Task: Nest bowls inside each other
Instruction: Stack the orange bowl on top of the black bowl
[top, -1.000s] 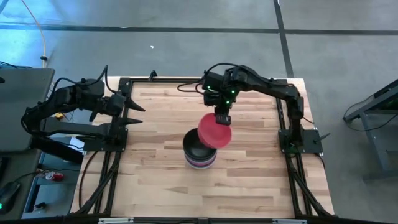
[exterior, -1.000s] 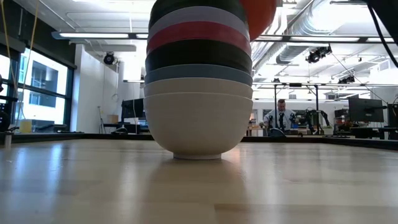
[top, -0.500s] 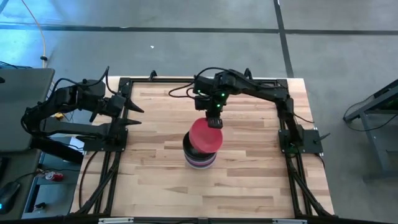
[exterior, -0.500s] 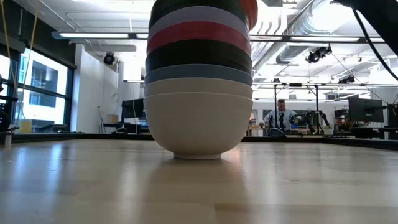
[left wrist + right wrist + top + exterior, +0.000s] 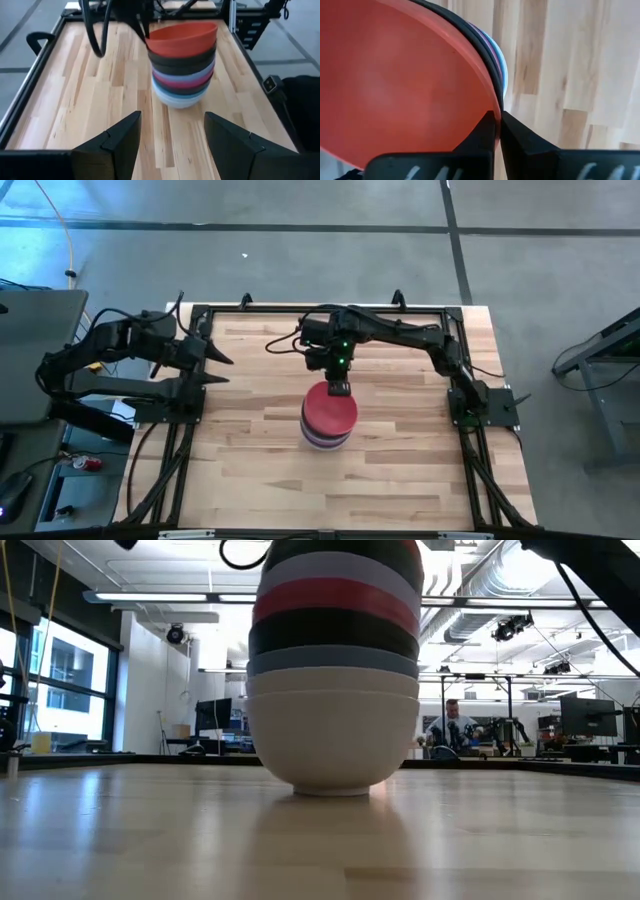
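A stack of nested bowls (image 5: 328, 430) stands mid-table on the foot (image 5: 333, 790) of its lowest white bowl. Black, lavender, magenta, black and blue bands show above the white (image 5: 335, 670). The red bowl (image 5: 330, 412) sits on top, slightly tilted in the left wrist view (image 5: 182, 35). My right gripper (image 5: 340, 388) is shut on that bowl at the far side of the stack. My left gripper (image 5: 205, 360) waits open at the table's left edge, its fingers (image 5: 120, 140) pointing toward the stack. My right gripper (image 5: 497, 120) pinches the red bowl's rim (image 5: 492, 102) on its far side, one finger (image 5: 480, 135) inside the bowl and the other outside. The fingers come from above, slanting down from the far side. The bowl rests in the black bowl below it.
Bare wooden tabletop (image 5: 260, 470) lies all round the stack, inside a black frame rail (image 5: 190, 430). The right arm's base (image 5: 480, 405) stands at the right edge. In the low view a person (image 5: 447, 725) shows in the room far behind the table.
My right gripper has moved toward the table's left and down, carrying the red bowl from beside the stack's far right onto its top. The bowl's tilt has changed little. The whole stack has shifted a little toward the table's right.
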Tool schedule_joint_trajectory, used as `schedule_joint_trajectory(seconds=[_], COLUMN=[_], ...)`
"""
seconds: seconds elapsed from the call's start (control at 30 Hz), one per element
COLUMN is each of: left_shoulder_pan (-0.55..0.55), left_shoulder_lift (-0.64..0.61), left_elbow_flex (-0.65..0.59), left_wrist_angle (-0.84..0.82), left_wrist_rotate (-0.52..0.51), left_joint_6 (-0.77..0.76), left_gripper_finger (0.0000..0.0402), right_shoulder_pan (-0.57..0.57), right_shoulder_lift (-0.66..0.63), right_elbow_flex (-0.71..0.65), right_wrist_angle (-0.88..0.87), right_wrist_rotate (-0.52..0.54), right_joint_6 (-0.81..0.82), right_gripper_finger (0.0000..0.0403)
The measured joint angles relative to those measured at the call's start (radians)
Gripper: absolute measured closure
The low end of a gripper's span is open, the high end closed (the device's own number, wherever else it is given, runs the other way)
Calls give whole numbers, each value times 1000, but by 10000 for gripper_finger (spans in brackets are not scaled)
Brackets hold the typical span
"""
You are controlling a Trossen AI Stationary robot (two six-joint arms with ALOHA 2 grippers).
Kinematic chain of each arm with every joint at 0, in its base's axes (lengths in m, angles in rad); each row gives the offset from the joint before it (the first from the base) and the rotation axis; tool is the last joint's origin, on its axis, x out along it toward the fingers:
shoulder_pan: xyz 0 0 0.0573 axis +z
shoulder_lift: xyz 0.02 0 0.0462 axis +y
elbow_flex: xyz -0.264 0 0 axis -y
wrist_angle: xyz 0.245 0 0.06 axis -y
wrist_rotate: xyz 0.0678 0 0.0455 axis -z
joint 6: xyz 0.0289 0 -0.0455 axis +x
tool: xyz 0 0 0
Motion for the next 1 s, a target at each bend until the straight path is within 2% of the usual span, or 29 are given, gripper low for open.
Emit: schedule_joint_trajectory(seconds=[0.23,0.37,0.63,0.8,1.0], left_shoulder_pan=[0,0,0,0,0], left_shoulder_lift=[1,-2,-6,-6,-6], left_elbow_flex=[-47,-47,-46,-46,-46], left_wrist_angle=[5,16,22,22,22], left_wrist_rotate=[0,12,12,12,12], left_joint_6=[21,21,21,21,21], left_gripper_finger=[195,195,195,195,195], right_shoulder_pan=[-3,-4,-9,-20,-23], right_shoulder_lift=[1,1,1,-6,-78], right_elbow_flex=[0,0,0,0,0], right_wrist_angle=[-6,-2,6,8,70], right_wrist_rotate=[-36,-75,-82,-83,-89], right_joint_6=[68,70,62,46,29], right_gripper_finger=[396,366,306,296,295])
